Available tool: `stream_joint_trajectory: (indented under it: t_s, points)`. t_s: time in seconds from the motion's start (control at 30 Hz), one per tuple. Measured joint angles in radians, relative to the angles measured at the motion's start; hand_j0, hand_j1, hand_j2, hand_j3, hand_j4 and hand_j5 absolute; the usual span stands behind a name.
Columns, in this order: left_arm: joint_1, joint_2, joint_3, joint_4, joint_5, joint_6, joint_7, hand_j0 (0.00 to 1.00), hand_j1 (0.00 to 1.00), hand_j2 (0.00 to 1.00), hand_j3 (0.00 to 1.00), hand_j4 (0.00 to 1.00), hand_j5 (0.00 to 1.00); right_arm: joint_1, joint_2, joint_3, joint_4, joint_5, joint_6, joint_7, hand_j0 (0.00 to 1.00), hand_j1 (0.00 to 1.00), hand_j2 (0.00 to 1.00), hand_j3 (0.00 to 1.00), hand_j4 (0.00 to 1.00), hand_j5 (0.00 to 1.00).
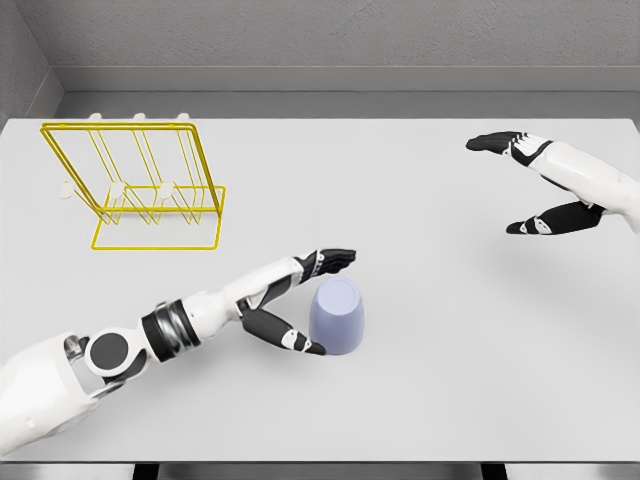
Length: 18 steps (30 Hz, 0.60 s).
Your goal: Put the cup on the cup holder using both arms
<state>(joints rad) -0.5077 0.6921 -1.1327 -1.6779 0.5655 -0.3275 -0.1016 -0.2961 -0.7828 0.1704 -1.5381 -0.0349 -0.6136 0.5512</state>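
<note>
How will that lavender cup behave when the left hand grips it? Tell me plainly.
The cup looks rigid, so it probably won't squash. Its smooth, tapered wall may slip through the left hand's open fingers. It stands on the table on one end and could tip if pushed high.

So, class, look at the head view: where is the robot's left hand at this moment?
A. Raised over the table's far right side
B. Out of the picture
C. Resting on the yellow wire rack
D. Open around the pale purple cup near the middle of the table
D: the left hand has its fingers and thumb spread to either side of the cup, while the cup holder stands apart at the far left.
</note>
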Motion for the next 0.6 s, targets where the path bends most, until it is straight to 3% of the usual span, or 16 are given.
stream_joint_trajectory:
  t_s: [0.47,0.6]
  points:
    - [0.037,-0.03,0.037,-0.013,-0.045,0.04,-0.004,1.0,1.0,1.0,1.0,1.0,1.0,0.0,0.0,0.0,0.004,0.0,0.0,0.0,1.0,1.0,1.0,1.0,1.0,1.0]
    - [0.058,-0.034,0.043,-0.017,-0.06,0.042,-0.002,0.87,0.87,0.87,0.87,0.87,0.87,0.0,0.0,0.0,0.003,0.0,0.0,0.0,1.0,1.0,1.0,1.0,1.0,1.0]
